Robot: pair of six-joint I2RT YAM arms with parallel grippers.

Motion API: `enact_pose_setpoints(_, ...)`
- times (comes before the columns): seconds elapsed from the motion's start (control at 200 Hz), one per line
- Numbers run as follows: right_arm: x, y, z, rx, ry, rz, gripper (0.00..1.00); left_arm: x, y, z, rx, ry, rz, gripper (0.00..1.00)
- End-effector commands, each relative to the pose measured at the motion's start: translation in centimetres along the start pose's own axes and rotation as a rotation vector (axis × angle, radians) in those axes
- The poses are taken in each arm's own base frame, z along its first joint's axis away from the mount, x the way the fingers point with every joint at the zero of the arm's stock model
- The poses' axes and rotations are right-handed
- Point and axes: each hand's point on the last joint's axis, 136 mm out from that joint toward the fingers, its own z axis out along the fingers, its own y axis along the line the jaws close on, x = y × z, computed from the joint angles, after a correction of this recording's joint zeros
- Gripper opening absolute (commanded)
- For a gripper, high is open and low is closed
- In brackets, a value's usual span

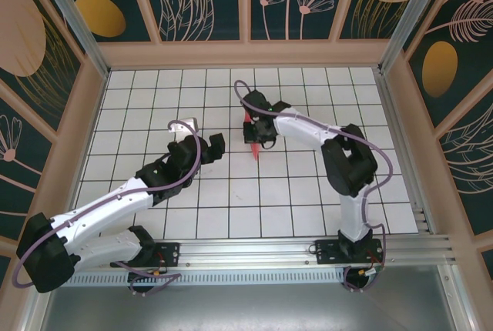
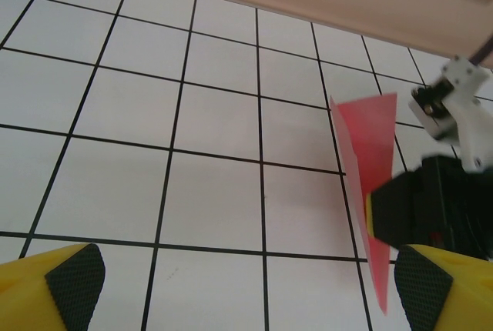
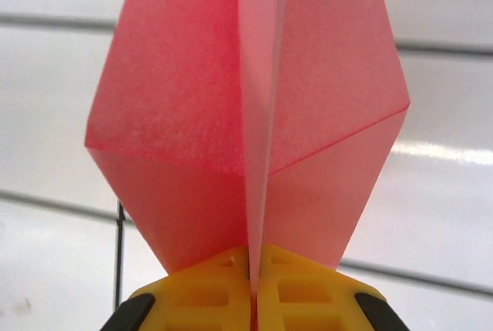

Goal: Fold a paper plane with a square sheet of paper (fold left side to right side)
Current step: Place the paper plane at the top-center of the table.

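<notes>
Right wrist view: right gripper is clamping the paper plane on its centre crease, with the wings splaying out to either side ahead of the fingertips. Folding is looking nearly done: pointed dart, layered creases. Probably only the final press and set-down are remaining. Left wrist view is adding context: left gripper fingers are standing wide apart, gripping nothing, with the plane ahead-right of them over the grid table. Can't tell if the tip is touching.

left fingers spread wide | right fingers pressed together, seemingly angled downward
</notes>
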Motion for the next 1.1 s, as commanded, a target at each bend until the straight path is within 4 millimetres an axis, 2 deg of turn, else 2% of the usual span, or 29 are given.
enact_pose_setpoints(0.0, -0.4, -0.9, 1.7, 0.065, 0.067, 0.042, 0.08, 0.2, 0.8, -0.1, -0.024, -0.004, 0.031, 0.99)
enact_pose_setpoints(0.125, -2.2, -0.2, 3.1, 0.072, 0.072, 0.041, 0.08, 0.2, 0.9, -0.1, -0.028, -0.003, 0.047, 0.99)
enact_pose_setpoints(0.225, -2.8, 0.0, 4.1, 0.080, 0.085, 0.036, 0.08, 0.2, 1.0, -0.1, -0.030, -0.005, 0.052, 0.99)
enact_pose_setpoints(0.445, -2.3, -0.7, 5.8, 0.107, 0.127, 0.028, 0.09, 0.4, 0.9, 0.2, -0.029, -0.001, 0.057, 0.99)
enact_pose_setpoints(0.626, -2.2, -0.6, 6.1, 0.106, 0.130, 0.023, 0.17, 0.2, 0.7, 0.2, -0.031, -0.001, 0.063, 0.99)
enact_pose_setpoints(0.736, -2.5, -0.4, 5.3, 0.101, 0.121, 0.020, 0.20, 0.1, 0.7, 0.1, -0.032, -0.002, 0.062, 0.98)
enact_pose_setpoints(0.851, -3.0, 0.1, 3.5, 0.090, 0.103, 0.014, 0.26, -0.4, 0.6, 0.0, -0.036, -0.011, 0.057, 0.98)
enact_pose_setpoints(1.096, -4.0, 1.5, -2.4, 0.065, 0.018, -0.017, 0.40, -0.4, -0.3, 0.5, -0.011, 0.017, 0.046, 0.98)
